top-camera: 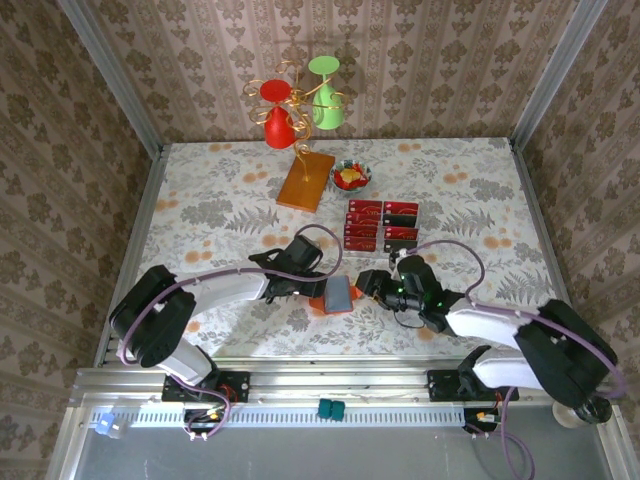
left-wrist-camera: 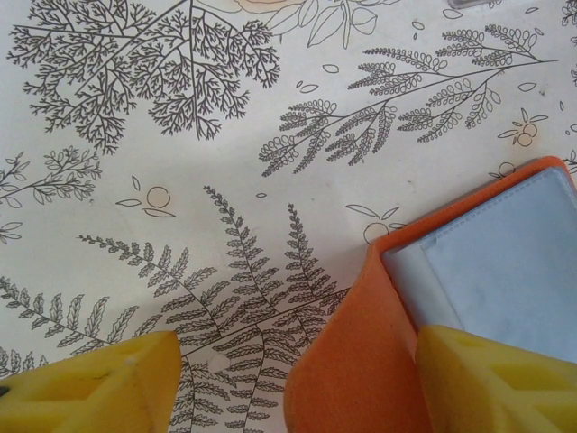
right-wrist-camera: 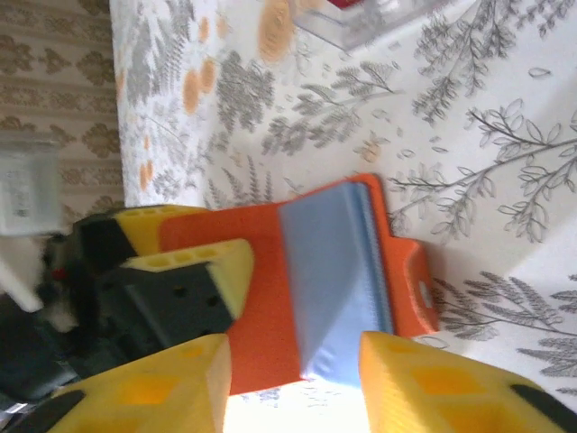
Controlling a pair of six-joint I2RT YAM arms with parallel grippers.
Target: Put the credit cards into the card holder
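Left fingers (left-wrist-camera: 491, 379): spread wide, one over the card holder (left-wrist-camera: 361, 361) pocket panel, its orange cover between them.
Right fingers (right-wrist-camera: 451, 388): parted, straddling the card holder's near edge.
Credit cards (top-camera: 381, 225): beyond the right fingers, well apart, on the tabletop (top-camera: 220, 185).
Likely best: pin the cover open, fetch one card, slide it in edge-first.

So the card holder (top-camera: 338, 295) is a small orange fold-over wallet lying open just below the middle of the top view, greyish-blue pocket panel facing up. In my right wrist view (right-wrist-camera: 334, 271) it sits mid-frame, the pocket edges look stacked along one side, and there's an orange tab with a round snap. In my left wrist view it fills the lower right corner (left-wrist-camera: 361, 361). The credit cards (top-camera: 380, 225), mostly red and a few dark, sit in tiered rows in a clear plastic rack just above it.
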